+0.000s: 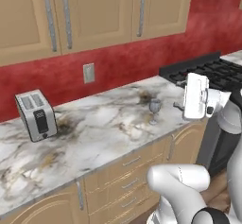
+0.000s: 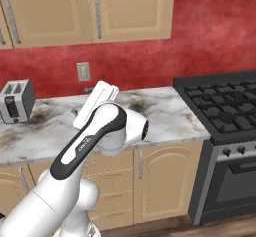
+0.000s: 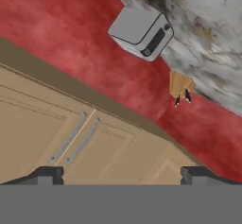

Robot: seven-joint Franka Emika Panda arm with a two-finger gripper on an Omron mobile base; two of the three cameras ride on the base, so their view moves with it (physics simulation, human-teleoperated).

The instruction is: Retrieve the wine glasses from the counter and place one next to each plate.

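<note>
While the counter [image 1: 94, 128] stretches bare-veined from stove [image 1: 212, 72] to toaster [image 1: 36, 115], one wine glass [image 1: 154, 108] stands upright near its front edge — just left of the gripper [image 3: 122, 173], jaws spread wide, holding nothing.

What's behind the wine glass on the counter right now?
Behind the wine glass lie bare marble counter with a dark stain, then the red backsplash. The robot's hand covers the counter to the glass's right.
</note>
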